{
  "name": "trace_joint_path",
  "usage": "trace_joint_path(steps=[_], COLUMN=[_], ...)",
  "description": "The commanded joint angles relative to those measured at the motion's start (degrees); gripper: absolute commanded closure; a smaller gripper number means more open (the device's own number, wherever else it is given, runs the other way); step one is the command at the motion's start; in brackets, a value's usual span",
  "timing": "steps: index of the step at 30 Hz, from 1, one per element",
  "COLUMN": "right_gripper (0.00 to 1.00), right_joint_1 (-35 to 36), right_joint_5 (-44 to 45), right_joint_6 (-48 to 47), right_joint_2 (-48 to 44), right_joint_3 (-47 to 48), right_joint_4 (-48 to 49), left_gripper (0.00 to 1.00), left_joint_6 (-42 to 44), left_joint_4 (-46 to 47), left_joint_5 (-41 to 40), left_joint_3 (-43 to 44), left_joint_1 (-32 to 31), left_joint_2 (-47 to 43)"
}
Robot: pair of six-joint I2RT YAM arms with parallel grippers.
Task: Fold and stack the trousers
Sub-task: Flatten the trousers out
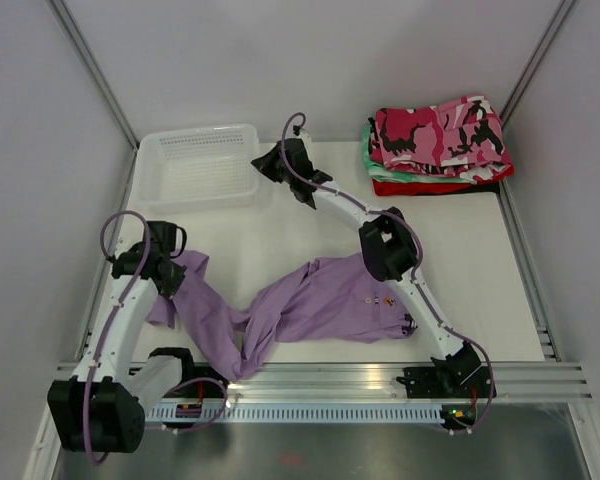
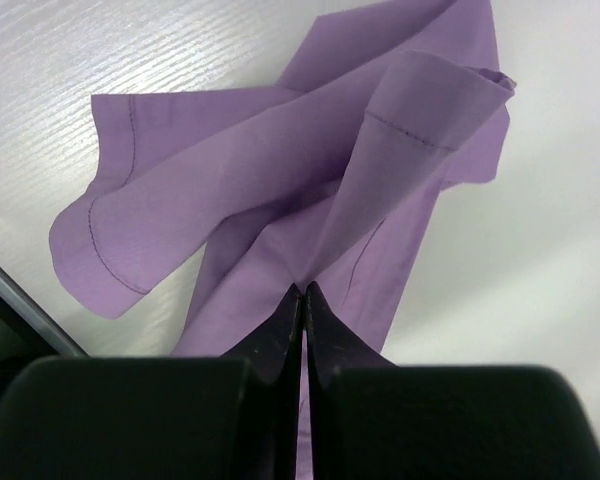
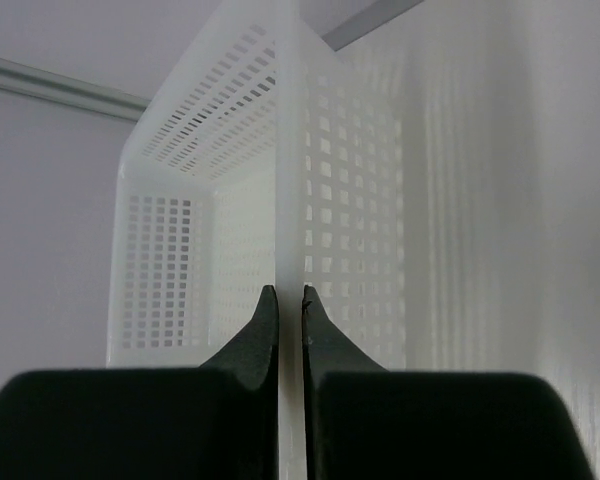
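The top view looks steeply down from the near edge over the whole table (image 1: 270,240). The left wrist view is close above the lilac trousers (image 2: 230,190), which the top view shows nearer than the basket (image 1: 200,190). The right wrist view faces that basket's wall, almost touching it.

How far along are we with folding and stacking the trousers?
Done: the camouflage trousers lie folded on top of the folded pile at the far right. In hand: the left fingers pinch the lilac trousers, which sprawl unfolded near the front edge. The right fingers are closed on the basket rim. Left: fold the lilac pair and stack it.
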Motion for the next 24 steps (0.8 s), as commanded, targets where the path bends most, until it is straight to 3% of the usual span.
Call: trace_joint_path(steps=[1,2,5,8,10,12,18,21,24], right_gripper=[1.0,1.0,1.0,0.65,0.2,0.05,0.02,0.02,0.02], right_joint_1=[0.2,0.2,0.47,0.64,0.64,0.03,-5.15,-8.48,-11.38], right_joint_5=[2.17,1.29,-0.92,-3.02,-6.1,-6.02,-9.17,-8.22,-6.02], right_joint_6=[2.42,2.6,2.08,-0.63,-6.06,-10.56,-20.41,-24.72,-27.19], right_joint_2=[3.25,3.77,3.52,2.9,-1.11,-5.49,-29.29,-42.74,-54.52], right_joint_3=[4.89,5.61,4.04,4.55,5.35,1.69,-13.96,-31.93,-44.69], right_joint_4=[4.33,3.63,4.06,2.59,-1.01,-3.13,-9.21,-9.64,-11.66], left_gripper=[0.95,0.89,0.85,0.85,0.9,0.95,0.98,0.98,0.79], left_joint_6=[0.57,0.41,1.36,4.61,6.02,6.47,8.4,8.58,13.58], left_joint_4=[2.59,1.8,-0.84,1.27,2.49,3.03,6.45,10.83,23.48], left_joint_5=[3.1,2.4,0.64,2.31,2.31,2.48,1.61,3.26,13.62], left_joint_3=[1.17,1.44,2.84,3.99,4.78,6.17,10.31,10.15,8.48], left_joint_1=[4.37,4.91,9.12,13.79,15.37,16.34,16.7,16.7,16.7], left_joint_2=[1.43,1.34,-0.23,-2.7,-2.88,-2.0,-0.42,0.98,5.44])
